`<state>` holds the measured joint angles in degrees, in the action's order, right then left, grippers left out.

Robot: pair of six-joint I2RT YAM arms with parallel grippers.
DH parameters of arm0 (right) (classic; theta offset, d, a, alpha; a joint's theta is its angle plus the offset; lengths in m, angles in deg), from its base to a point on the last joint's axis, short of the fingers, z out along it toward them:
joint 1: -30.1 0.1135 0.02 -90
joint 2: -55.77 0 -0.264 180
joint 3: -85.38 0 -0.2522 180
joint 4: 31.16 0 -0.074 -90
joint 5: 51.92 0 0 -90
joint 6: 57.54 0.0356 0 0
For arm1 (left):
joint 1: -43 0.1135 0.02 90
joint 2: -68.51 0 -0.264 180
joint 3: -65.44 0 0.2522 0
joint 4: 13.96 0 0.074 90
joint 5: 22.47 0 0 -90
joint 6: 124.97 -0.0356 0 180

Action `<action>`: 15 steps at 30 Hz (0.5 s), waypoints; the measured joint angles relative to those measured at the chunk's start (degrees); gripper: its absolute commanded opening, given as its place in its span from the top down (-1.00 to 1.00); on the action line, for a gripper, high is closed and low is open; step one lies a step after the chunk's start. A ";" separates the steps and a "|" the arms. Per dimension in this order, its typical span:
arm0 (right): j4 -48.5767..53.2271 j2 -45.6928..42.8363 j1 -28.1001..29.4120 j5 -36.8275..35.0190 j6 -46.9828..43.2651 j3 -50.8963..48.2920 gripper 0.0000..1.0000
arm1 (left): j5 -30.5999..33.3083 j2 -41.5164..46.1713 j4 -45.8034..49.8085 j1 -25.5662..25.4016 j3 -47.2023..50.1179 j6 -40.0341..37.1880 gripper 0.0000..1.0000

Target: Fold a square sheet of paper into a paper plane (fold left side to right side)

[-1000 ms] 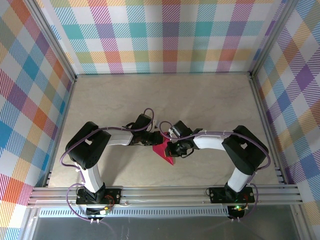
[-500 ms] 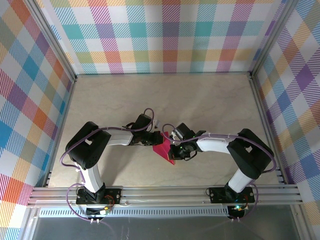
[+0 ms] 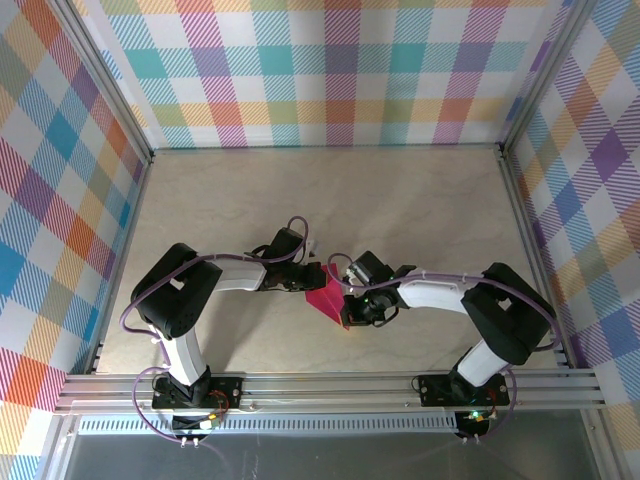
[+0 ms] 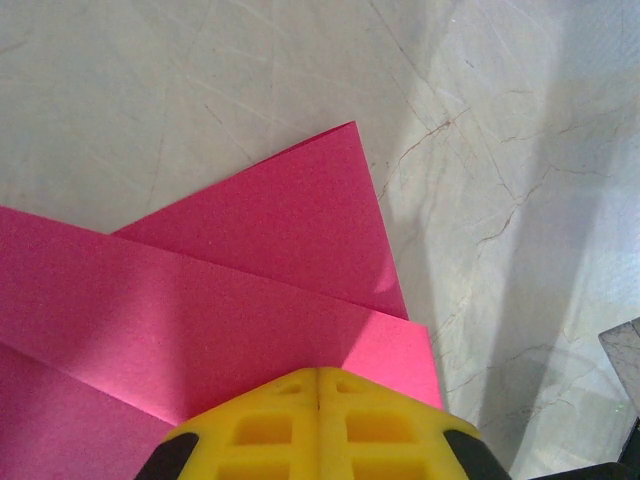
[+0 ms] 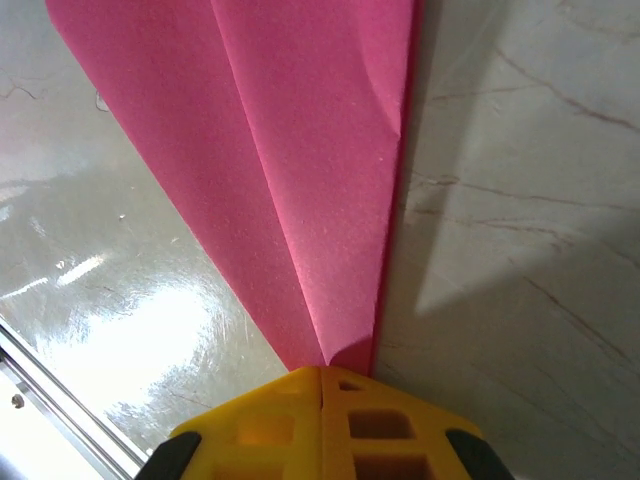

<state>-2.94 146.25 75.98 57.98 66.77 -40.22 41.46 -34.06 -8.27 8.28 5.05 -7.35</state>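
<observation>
The pink paper plane (image 3: 328, 300) lies flat on the table (image 3: 400, 200), creased into a narrow dart, between the two grippers. The left gripper (image 3: 316, 282) is just left of the plane with its yellow fingers (image 4: 270, 420) clenched together, their tips meeting the plane's wide layered end. The right gripper (image 3: 350, 306), just right of the plane, is also clenched, its fingers (image 5: 270, 420) meeting the plane's pointed tip.

Bright, even light; white glare on the pale marbled tabletop (image 5: 150, 320), soft shadow beside the creased magenta-pink paper (image 5: 300, 150).
</observation>
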 measured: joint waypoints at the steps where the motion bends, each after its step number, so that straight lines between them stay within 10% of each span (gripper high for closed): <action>1: -0.02 -0.02 0.00 -0.02 0.00 -0.04 1.00 | 0.00 0.00 0.00 0.00 0.00 0.02 1.00; 15: 0.22 -2.16 0.66 -0.39 1.11 -2.01 1.00 | 0.00 0.02 0.00 0.02 -0.02 0.00 1.00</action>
<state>-2.72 144.09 76.64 57.59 67.88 -42.23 41.46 -34.04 -8.27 8.30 5.02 -7.35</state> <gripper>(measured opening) 0.050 0.050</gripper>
